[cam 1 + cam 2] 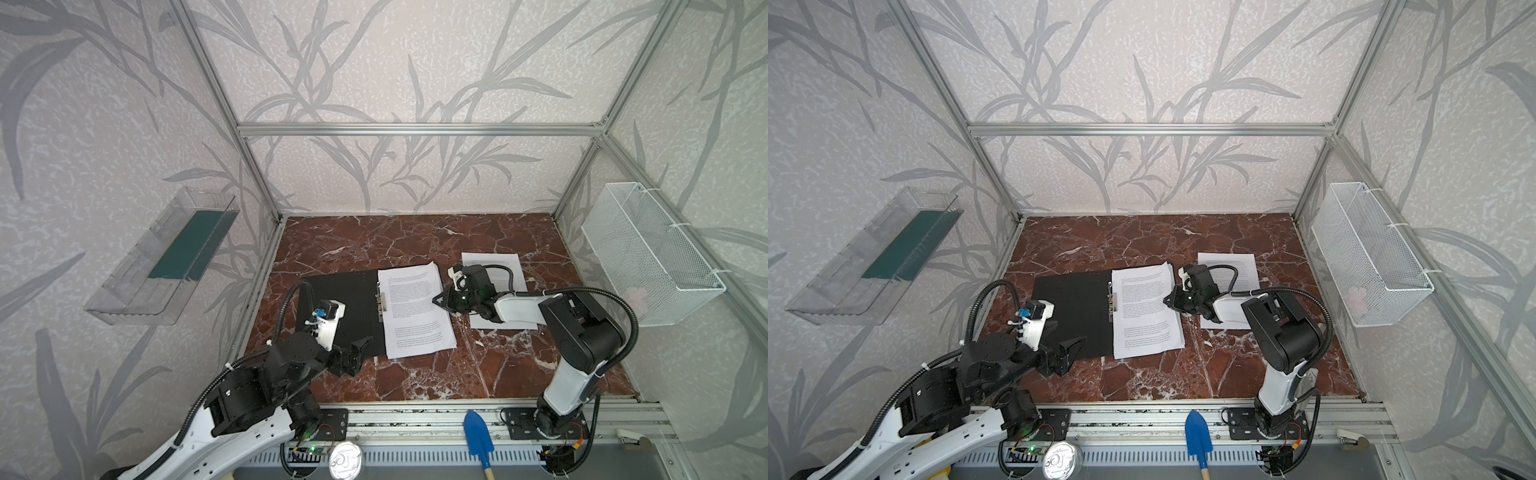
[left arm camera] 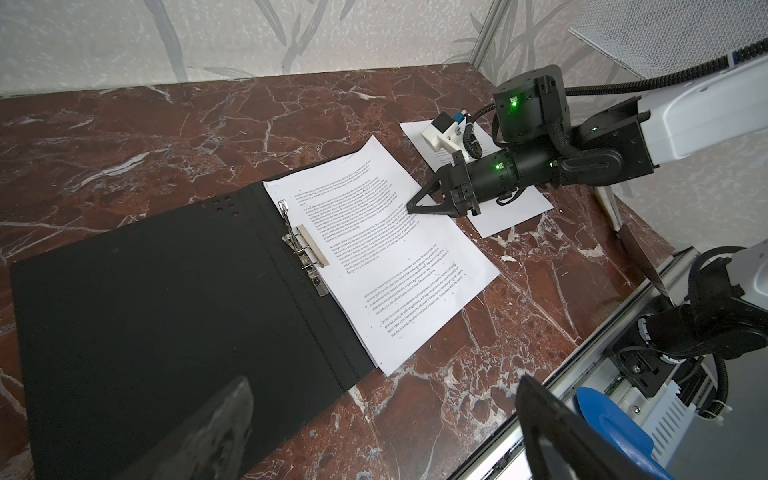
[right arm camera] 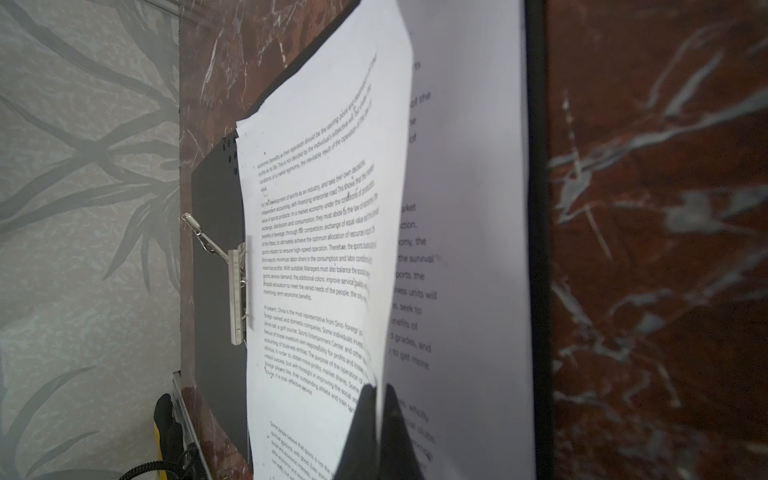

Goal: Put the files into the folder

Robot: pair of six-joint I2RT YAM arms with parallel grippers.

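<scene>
— On the open folder (image 1: 361, 291), right of the clip (image 2: 305, 253), our right gripper (image 2: 411, 206) pinches the top file (image 3: 316, 249); left gripper (image 1: 355, 355) gapes.
— We're seating it, we judge; next, nudge it under that clip.

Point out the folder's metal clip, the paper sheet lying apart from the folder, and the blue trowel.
metal clip (image 2: 312, 245): left wrist view, on its silver bar.
separate paper sheet (image 1: 492, 259): in a top view, on its far end.
blue trowel (image 1: 478, 434): in a top view, on its blade.
</scene>
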